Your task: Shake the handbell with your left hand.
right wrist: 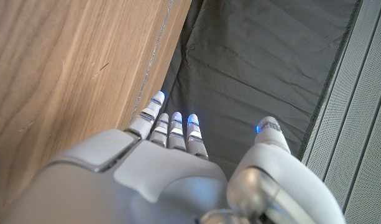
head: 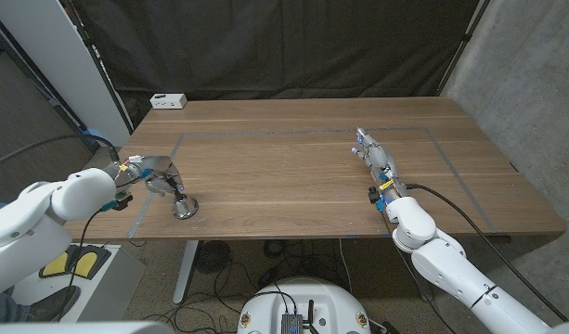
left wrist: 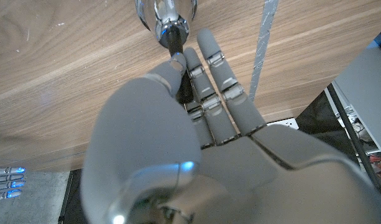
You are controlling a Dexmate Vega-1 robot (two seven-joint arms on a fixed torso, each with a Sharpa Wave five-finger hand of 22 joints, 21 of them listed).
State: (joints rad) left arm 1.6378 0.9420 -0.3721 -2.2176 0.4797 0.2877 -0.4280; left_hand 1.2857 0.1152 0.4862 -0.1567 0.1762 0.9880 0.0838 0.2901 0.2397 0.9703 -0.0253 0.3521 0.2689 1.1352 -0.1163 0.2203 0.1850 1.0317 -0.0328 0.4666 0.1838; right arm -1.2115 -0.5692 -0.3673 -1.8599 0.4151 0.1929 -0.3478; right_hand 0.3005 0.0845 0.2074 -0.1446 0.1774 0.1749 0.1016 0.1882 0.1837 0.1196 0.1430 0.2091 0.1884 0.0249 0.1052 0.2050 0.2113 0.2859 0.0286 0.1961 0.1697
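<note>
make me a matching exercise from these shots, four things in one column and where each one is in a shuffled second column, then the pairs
Things:
1. handbell
2. left hand
3. right hand
4. white box

Places or states:
A. at the table's far left corner
B. fingers stretched out, holding nothing, over the table's right part
C. chrome, standing on the table near the front left edge
D. fingers around the black handle

Pairs: 1-C, 2-D, 3-B, 4-A
</note>
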